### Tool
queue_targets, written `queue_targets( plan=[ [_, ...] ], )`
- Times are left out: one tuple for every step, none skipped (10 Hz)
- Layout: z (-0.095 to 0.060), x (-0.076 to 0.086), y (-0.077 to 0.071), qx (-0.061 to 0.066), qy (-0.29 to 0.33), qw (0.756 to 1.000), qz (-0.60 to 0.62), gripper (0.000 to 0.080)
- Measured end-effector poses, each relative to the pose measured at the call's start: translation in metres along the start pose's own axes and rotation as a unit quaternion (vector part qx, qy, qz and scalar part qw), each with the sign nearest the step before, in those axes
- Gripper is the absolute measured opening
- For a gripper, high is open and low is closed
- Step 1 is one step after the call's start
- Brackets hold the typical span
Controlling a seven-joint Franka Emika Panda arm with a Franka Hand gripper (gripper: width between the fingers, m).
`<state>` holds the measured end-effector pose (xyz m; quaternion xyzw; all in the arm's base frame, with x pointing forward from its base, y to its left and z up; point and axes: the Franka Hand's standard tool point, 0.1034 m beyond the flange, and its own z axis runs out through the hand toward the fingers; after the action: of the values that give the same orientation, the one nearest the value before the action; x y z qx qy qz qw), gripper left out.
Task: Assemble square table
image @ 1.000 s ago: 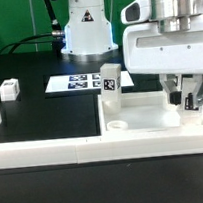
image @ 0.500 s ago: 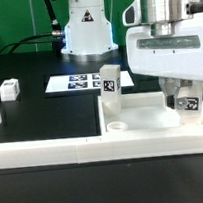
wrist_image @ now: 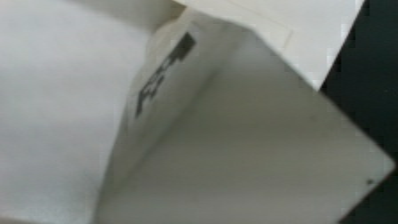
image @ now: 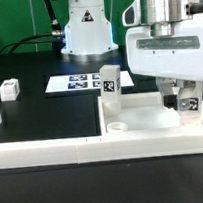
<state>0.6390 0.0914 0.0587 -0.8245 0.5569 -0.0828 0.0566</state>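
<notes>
We see the fingers (image: 168, 99) low over the slab (image: 146, 113), with one leg (image: 187, 104) upright just to the exterior view's right of them, its tag facing the exterior camera. We cannot tell whether they touch it, for the wrist view shows only that leg's white side and tag, close and blurred. The slab lies on the table (image: 51, 114) right beneath the fingers. A second leg (image: 110, 81) stands at its far corner toward the exterior view's left of them, and a third leg (image: 9, 90) sits on the table well apart, farther that way.
</notes>
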Motion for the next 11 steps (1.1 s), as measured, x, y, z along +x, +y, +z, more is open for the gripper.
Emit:
queue_targets(
  plan=[
    [0.0001,0.0,0.0001,0.0,0.0,1.0,0.0,0.0223],
    [0.0002,0.0,0.0001,0.0,0.0,1.0,0.0,0.0413],
    [0.0003,0.0,0.0002,0.0,0.0,1.0,0.0,0.0548],
    [0.0004,0.0,0.0003,0.0,0.0,1.0,0.0,0.0548],
    [0.0005,0.0,0.0003,0.0,0.0,1.0,0.0,0.0628],
    [0.0006,0.0,0.0004,-0.001,0.0,1.0,0.0,0.0643],
    [0.0006,0.0,0.0004,-0.001,0.0,1.0,0.0,0.0643],
    [0.0007,0.0,0.0005,-0.001,0.0,1.0,0.0,0.0648],
    [0.0007,0.0,0.0005,-0.001,0.0,1.0,0.0,0.0649],
    [0.0008,0.0,0.0005,-0.001,0.0,1.0,0.0,0.0649],
    [-0.0006,0.0029,0.0003,0.002,0.001,1.0,-0.009,0.0649]
  ],
)
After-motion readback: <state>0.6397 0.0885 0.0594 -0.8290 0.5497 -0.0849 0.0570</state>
